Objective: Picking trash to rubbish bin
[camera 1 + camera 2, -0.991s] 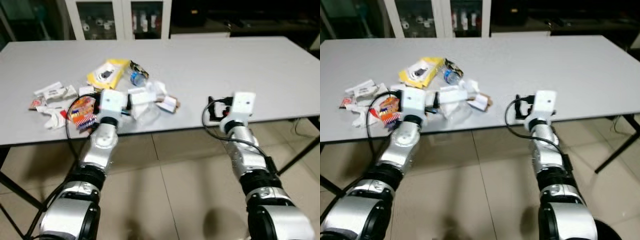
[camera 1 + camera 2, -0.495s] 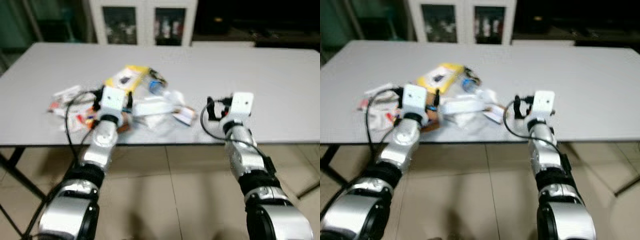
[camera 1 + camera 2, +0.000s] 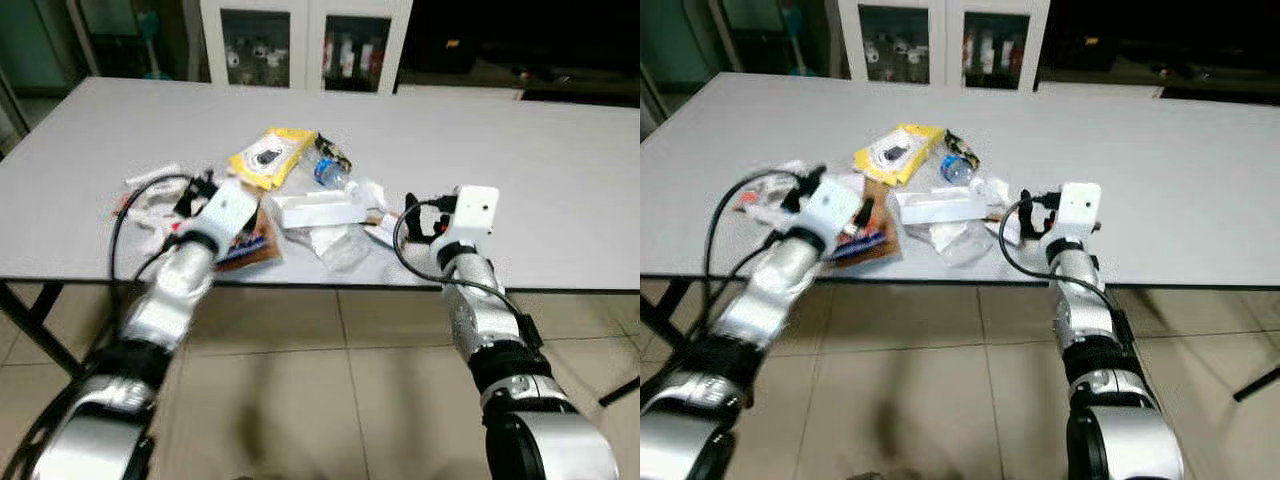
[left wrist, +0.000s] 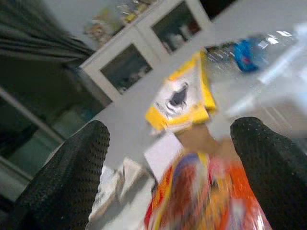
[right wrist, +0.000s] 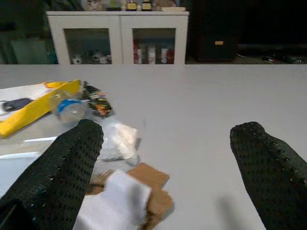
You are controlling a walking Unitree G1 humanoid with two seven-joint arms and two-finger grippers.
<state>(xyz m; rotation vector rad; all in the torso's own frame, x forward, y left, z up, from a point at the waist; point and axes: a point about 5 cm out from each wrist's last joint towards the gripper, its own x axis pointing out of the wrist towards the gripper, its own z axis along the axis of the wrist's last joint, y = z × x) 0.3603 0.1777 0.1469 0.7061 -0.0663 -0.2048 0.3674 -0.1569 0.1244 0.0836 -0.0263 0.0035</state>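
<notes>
Left gripper (image 4: 168, 158) sits at the left-centre of the left eye frame, over the near edge of the grey table (image 3: 560, 170), fingers (image 4: 62, 177) spread wide apart with nothing between them. In its wrist view a blurred orange-and-red snack wrapper (image 4: 201, 191) lies right under the gap, with a yellow packet (image 4: 184, 98) beyond it and a blue-labelled plastic bottle (image 4: 247, 52) further off.

Right gripper (image 5: 168, 167) is at centre-right of the left eye frame, also at the near table edge, fingers (image 5: 53, 177) wide apart and holding nothing. Its wrist view has a brown cardboard scrap (image 5: 151, 184) and crumpled white paper (image 5: 117, 141) just ahead of the left-hand finger; bare table ahead of the other.

Trash pile sits centre-left on the table: yellow packet (image 3: 270, 157) toward the upper middle, bottle (image 3: 330, 172) just right of it touching a dark printed wrapper (image 3: 328, 152), long white box (image 3: 320, 212) below those, clear plastic bag (image 3: 340, 243) at the near edge below the box. Snack wrapper (image 3: 250, 243) lies beside the left wrist block. White paper scraps (image 3: 150, 185) lie at the left of the pile, partly behind the left arm's black cable.

White glass-door cabinet (image 3: 305, 45) stands behind the table at the top of the frame. Tiled floor (image 3: 330, 400) fills the lower part. No bin can be made out.
</notes>
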